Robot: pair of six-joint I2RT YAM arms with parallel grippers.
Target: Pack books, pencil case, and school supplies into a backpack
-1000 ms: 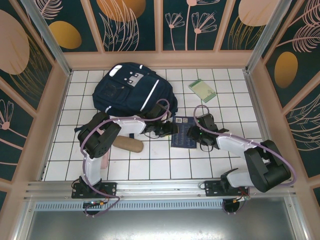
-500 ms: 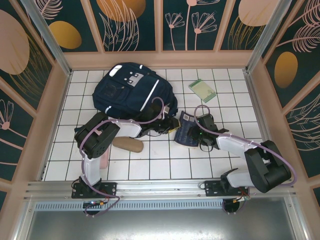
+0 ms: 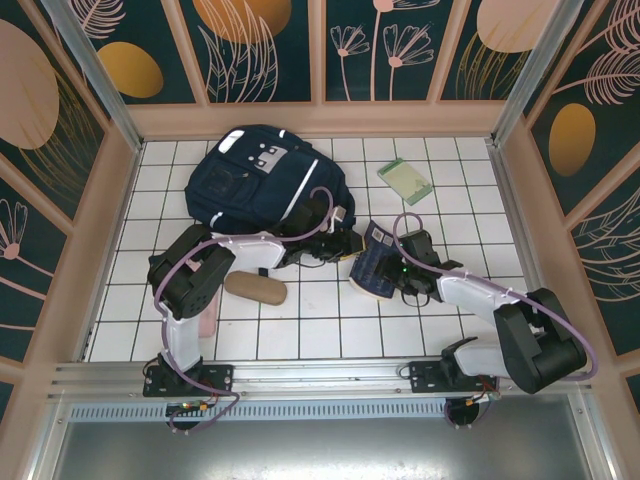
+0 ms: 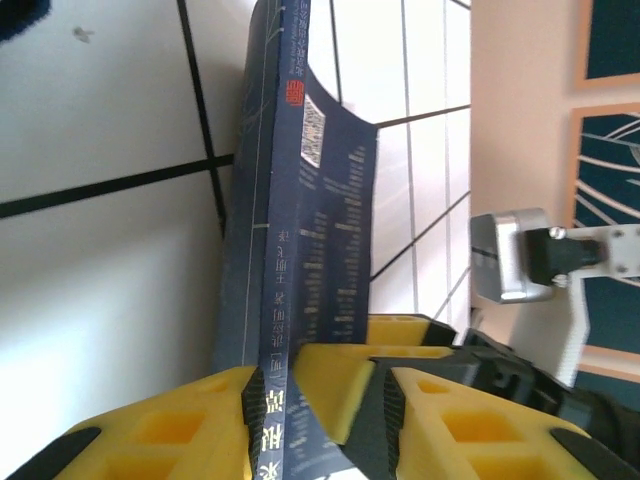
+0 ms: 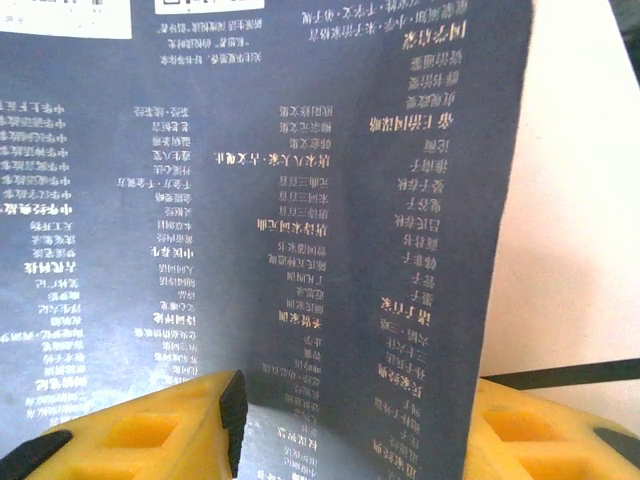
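Note:
A navy book with pale print (image 3: 374,262) stands tilted off the white tiled table between my two grippers. My left gripper (image 3: 345,246) is open around its spine; in the left wrist view the spine (image 4: 290,200) runs down between the yellow fingers (image 4: 320,380). My right gripper (image 3: 394,270) is open, with the book's cover (image 5: 300,200) passing between its spread fingers (image 5: 355,405). The navy backpack (image 3: 260,175) lies at the back left, just beyond the left gripper. A small green book (image 3: 405,182) lies back right. The tan pouch (image 3: 255,288) rests by the left arm, and the pink case (image 3: 207,323) is partly hidden.
Wooden walls fence the table (image 3: 320,325) on three sides. The right gripper's yellow finger (image 4: 400,328) shows close beside the book in the left wrist view. Bare tiles lie in front of the book and along the right side.
The navy book lay flat on the tiles a second ago; its left edge has been lifted and it now stands tilted. The left gripper has shifted slightly toward the back with it.

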